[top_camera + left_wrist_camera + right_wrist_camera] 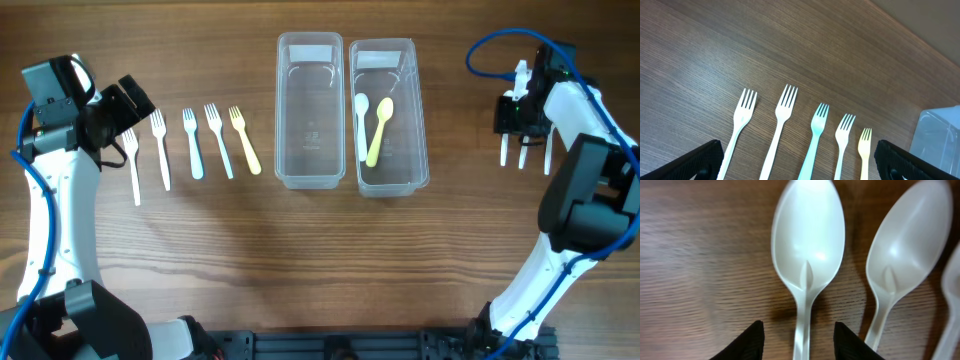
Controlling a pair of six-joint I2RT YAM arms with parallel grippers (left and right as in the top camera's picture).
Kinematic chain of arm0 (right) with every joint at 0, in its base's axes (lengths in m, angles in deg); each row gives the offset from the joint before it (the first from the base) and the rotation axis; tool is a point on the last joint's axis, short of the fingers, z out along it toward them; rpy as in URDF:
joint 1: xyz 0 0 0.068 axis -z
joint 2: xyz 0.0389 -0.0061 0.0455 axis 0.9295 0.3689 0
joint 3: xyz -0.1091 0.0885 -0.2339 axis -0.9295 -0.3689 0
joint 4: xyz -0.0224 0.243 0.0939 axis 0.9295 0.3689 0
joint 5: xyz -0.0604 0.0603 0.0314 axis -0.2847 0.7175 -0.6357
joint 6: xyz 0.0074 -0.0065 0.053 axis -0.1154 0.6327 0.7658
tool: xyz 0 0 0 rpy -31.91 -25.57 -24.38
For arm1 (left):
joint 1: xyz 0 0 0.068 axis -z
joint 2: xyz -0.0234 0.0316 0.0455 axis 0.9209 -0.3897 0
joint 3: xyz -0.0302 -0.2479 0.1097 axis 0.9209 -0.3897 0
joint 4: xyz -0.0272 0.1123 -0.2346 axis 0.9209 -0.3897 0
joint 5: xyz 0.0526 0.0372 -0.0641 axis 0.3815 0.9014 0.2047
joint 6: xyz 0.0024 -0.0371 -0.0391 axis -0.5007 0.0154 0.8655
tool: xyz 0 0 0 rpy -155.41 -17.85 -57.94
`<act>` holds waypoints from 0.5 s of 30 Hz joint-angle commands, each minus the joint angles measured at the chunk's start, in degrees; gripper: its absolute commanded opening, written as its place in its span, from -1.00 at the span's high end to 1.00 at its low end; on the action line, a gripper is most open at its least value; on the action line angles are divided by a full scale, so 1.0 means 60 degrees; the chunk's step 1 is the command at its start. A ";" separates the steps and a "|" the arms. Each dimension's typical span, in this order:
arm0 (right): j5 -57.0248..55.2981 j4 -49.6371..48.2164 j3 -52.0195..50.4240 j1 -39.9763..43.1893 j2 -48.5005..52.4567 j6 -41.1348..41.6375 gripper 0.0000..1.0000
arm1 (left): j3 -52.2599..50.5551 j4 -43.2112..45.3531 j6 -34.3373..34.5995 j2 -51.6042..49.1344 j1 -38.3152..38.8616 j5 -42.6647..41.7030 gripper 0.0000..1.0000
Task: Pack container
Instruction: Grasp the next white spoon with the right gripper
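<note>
Two clear containers stand mid-table. The left container [310,175] is empty. The right container [390,185] holds a white spoon [361,125] and a yellow spoon [379,130]. Several forks lie in a row at the left, from a white fork [132,165] to a yellow fork [244,140]; they also show in the left wrist view, white fork [742,117], yellow fork [865,142]. My left gripper [125,110] [800,167] is open and empty above the forks. My right gripper [520,112] [799,345] is closing, its fingers either side of a white spoon's [807,235] handle on the table.
Two more white spoons lie right of that one: a second spoon [907,235] and a third spoon [952,280] at the frame edge. Their handles [547,155] stick out below the right gripper in the overhead view. A blue cable [490,45] loops near the right arm.
</note>
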 commanded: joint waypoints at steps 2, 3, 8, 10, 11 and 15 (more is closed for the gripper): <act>-0.0055 -0.0004 -0.0004 0.0036 0.0204 0.0036 0.29 | 0.0186 0.0007 -0.0157 -0.0007 -0.0044 -0.0175 -1.00; -0.0055 0.0000 -0.0004 0.0036 0.0204 0.0033 0.37 | 0.0186 0.0007 -0.0160 -0.0007 -0.0044 -0.0175 -1.00; -0.0062 0.0153 -0.0018 0.0025 0.0204 0.0040 0.91 | 0.0186 0.0007 -0.0160 -0.0007 -0.0044 -0.0175 -1.00; -0.0062 0.0153 -0.0022 0.0025 0.0204 0.0044 0.92 | 0.0186 0.0007 -0.0160 -0.0007 -0.0044 -0.0175 -0.99; -0.0062 0.0157 -0.0022 0.0025 0.0204 0.0066 0.91 | 0.0186 0.0007 -0.0160 -0.0007 -0.0044 -0.0175 -1.00; -0.0131 0.0419 0.0160 0.0025 0.0033 0.0324 0.91 | 0.0186 0.0004 -0.0160 -0.0007 -0.0044 -0.0175 -1.00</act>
